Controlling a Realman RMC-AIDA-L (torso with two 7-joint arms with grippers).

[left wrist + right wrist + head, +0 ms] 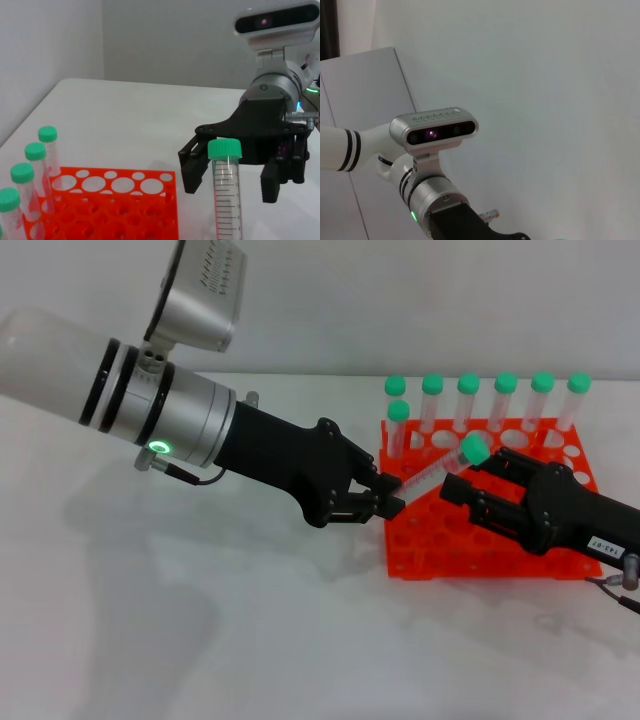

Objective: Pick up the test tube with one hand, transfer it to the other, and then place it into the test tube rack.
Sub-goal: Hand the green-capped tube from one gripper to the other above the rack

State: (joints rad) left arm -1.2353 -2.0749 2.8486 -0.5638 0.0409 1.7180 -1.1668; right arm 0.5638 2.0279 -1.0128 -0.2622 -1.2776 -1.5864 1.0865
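While the left hand pinches the tapered tip of the test tube, the tube slants up toward the right hand, whose fingers are spread around its green-capped end above the test tube rack.

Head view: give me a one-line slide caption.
Over the test tube rack, the left gripper holds a green-capped test tube by its tip as the right gripper reaches its cap end.
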